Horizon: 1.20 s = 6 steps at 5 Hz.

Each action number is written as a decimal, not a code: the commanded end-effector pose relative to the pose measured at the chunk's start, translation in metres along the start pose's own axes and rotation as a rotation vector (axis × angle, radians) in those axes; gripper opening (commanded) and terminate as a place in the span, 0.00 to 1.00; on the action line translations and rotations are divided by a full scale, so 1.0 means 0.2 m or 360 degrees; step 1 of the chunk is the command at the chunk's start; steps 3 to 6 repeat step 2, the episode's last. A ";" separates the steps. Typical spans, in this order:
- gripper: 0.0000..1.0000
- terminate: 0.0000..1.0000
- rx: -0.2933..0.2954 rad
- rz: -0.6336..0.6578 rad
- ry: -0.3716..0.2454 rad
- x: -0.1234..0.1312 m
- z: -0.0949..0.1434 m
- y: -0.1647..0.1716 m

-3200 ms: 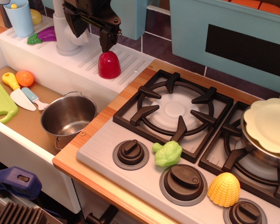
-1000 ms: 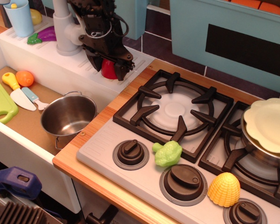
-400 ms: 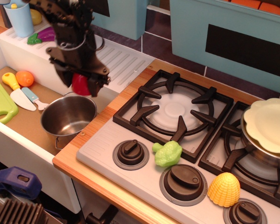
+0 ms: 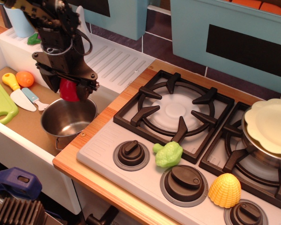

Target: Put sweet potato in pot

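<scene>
Sweet potato, the small glossy red dome-shaped plastic toy [image 4: 69, 90], is up in the air, pinched between the closed-in fingers of the black robot gripper [image 4: 68, 89] and hanging just above the far rim of the shiny stainless-steel round pot [image 4: 68, 118], which looks empty inside. By my read the pickup and carry are done and only the lowering and letting go remain. Counting up: one red toy, one steel pot, one gripper, one green broccoli toy [image 4: 168, 153], one yellow ribbed dome toy [image 4: 224, 190], one small orange ball-shaped toy [image 4: 25, 78].
</scene>
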<state>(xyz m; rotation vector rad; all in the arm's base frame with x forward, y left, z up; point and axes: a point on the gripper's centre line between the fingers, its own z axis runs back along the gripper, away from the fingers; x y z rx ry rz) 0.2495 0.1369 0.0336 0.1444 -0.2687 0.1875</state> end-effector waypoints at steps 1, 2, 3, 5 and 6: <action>1.00 0.00 -0.0003 -0.0007 -0.0093 0.06 0.05 0.04; 1.00 1.00 -0.0003 -0.0007 -0.0093 0.06 0.05 0.04; 1.00 1.00 -0.0003 -0.0007 -0.0093 0.06 0.05 0.04; 1.00 1.00 -0.0003 -0.0007 -0.0093 0.06 0.05 0.04; 1.00 1.00 -0.0003 -0.0007 -0.0093 0.06 0.05 0.04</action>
